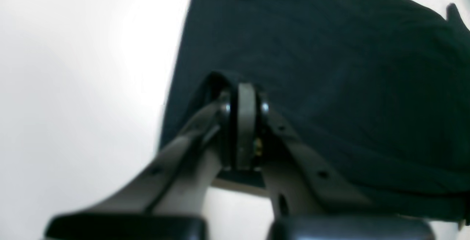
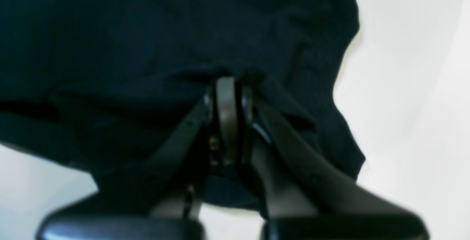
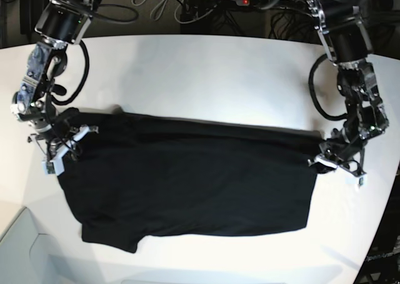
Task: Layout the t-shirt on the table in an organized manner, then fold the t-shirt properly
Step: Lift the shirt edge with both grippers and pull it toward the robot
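**Limp black cloth, pinched at both ends**

Because the t-shirt (image 3: 187, 177) is thin, soft cotton, it will likely sag, stretch and crease wherever it is not held, and weigh next to nothing. It lies spread wide across the middle of the surface (image 3: 200, 77), its long upper edge pulled nearly straight between the two arms and its lower part draped towards the near edge. By the look of it, the hems and corners are the places to take hold, since a pinch in the middle would only bunch the fabric.

The left pincer (image 1: 245, 96) is closed tight on a raised fold of cloth at the shirt's end nearest the surface's right edge. The right pincer (image 2: 228, 93) is likewise clamped on a gathered ridge at the end nearest the left edge.

Much stays unclear. No print shows, so it may face down or be folded in; I cannot tell which. Both wrist views are blurred, and the dark fabric swallows seams and sleeves. Whether one layer or two sits in each pinch cannot be made out. The collar is not identifiable.
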You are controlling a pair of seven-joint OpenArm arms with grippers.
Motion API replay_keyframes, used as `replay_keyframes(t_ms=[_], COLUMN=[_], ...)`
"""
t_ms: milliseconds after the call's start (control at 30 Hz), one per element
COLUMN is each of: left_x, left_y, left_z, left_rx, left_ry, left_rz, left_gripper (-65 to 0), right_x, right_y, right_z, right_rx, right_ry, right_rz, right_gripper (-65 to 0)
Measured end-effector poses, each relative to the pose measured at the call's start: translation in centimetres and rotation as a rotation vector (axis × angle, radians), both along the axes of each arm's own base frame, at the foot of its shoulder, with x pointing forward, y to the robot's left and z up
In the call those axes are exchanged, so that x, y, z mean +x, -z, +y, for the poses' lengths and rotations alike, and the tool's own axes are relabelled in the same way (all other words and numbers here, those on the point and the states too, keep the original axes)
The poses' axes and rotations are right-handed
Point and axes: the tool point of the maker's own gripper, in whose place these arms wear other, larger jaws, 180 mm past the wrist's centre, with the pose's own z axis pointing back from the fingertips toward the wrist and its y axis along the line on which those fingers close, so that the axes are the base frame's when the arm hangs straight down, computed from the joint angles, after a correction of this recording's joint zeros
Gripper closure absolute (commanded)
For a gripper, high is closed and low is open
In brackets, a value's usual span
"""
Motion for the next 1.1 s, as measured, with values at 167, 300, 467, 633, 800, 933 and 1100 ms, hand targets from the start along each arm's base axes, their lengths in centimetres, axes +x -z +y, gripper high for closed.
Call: replay_keyframes(t_ms=[167, 300, 467, 633, 800, 933, 1100], left_x=[0.5, 0.8, 1.2, 1.1, 1.9, 2.1, 1.9], left_y=[1.5, 1.9, 2.3, 2.9, 2.6, 3.2, 3.2], left_z=[0.1, 0.3, 0.7, 0.8, 0.4, -0.8, -0.3], left_rx=[-0.037, -0.045, -0.059, -0.063, -0.059, -0.056, -0.054], left_ry=[-0.015, -0.030, -0.056, -0.064, -0.052, -0.016, -0.027], left_rz=[0.046, 0.039, 0.019, 0.026, 0.021, 0.042, 0.042], left_gripper=[0.0, 0.0, 0.0, -0.1, -11.1, -28.0, -43.0], right_x=[0.7, 0.9, 0.7, 0.7, 0.8, 0.8, 0.7], right_y=[0.3, 0.4, 0.6, 0.6, 1.5, 2.1, 1.8], right_z=[-0.4, -1.2, -1.1, -1.1, 0.2, 1.2, 0.1], right_rx=[0.008, -0.001, 0.002, 0.001, -0.007, -0.021, -0.016], right_ry=[0.005, 0.010, 0.009, 0.009, -0.042, -0.086, -0.050], right_rz=[0.011, 0.020, 0.026, 0.027, 0.055, 0.081, 0.068], right_gripper=[0.0, 0.0, 0.0, 0.0, -4.8, -14.4, -26.7])
